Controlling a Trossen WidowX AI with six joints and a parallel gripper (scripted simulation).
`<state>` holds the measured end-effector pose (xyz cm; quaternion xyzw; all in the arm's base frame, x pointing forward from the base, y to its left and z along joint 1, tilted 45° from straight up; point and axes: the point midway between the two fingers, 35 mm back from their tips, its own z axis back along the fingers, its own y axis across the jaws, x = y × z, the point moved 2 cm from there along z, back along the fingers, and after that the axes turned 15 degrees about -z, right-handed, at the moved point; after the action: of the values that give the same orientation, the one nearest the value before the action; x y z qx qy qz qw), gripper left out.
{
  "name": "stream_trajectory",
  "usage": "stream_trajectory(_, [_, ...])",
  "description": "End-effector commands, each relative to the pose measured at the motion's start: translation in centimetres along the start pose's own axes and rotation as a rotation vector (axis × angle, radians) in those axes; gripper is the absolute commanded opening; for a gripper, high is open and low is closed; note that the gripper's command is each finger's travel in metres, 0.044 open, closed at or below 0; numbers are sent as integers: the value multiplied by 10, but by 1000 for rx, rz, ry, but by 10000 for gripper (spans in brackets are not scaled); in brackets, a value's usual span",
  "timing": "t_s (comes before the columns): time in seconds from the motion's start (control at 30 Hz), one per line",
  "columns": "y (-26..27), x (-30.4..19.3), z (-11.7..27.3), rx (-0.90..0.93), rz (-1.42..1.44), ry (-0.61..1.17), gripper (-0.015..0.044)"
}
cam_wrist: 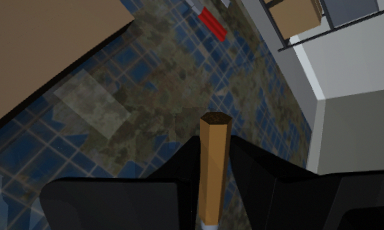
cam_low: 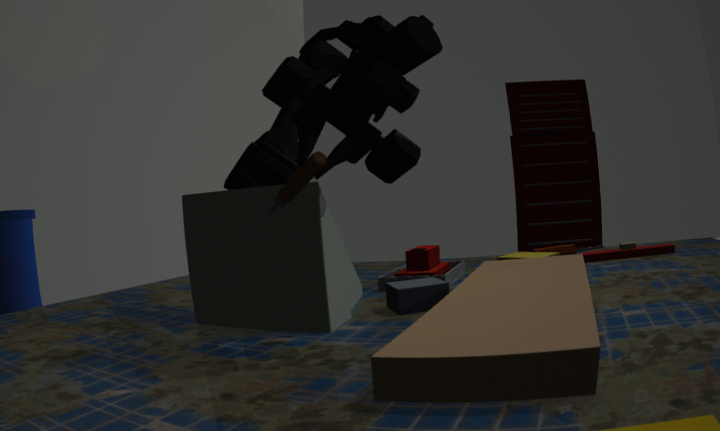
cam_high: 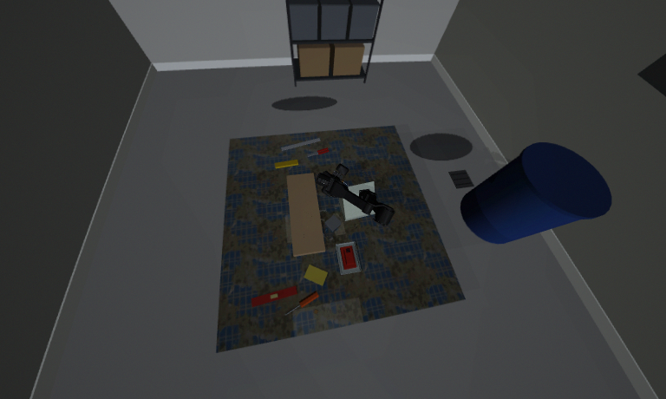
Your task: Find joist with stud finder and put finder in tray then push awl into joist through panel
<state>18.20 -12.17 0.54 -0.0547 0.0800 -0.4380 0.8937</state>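
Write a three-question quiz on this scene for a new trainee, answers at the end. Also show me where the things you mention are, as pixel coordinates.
1. True or false: the stud finder [cam_high: 349,257] [cam_low: 422,259] lies in the tray [cam_high: 357,267] [cam_low: 382,284].
2. Which thing is in the gripper [cam_low: 318,168] [cam_wrist: 215,140]?
a) the yellow block
b) the awl [cam_low: 302,178] [cam_wrist: 215,165]
c) the red-handled screwdriver
3. Fill in the blank: the awl's tip points down and away from the ____ [cam_high: 305,213] [cam_low: 509,320] [cam_wrist: 50,35].

Key: 1 true; 2 b; 3 floor panel.
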Motion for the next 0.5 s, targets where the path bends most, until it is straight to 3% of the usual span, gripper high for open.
stream_trajectory(0.0, [-7, -1, 4, -40, -99, -78, 0])
stream_trajectory(0.47, [-32, -8, 20, -93, -490, -384, 0])
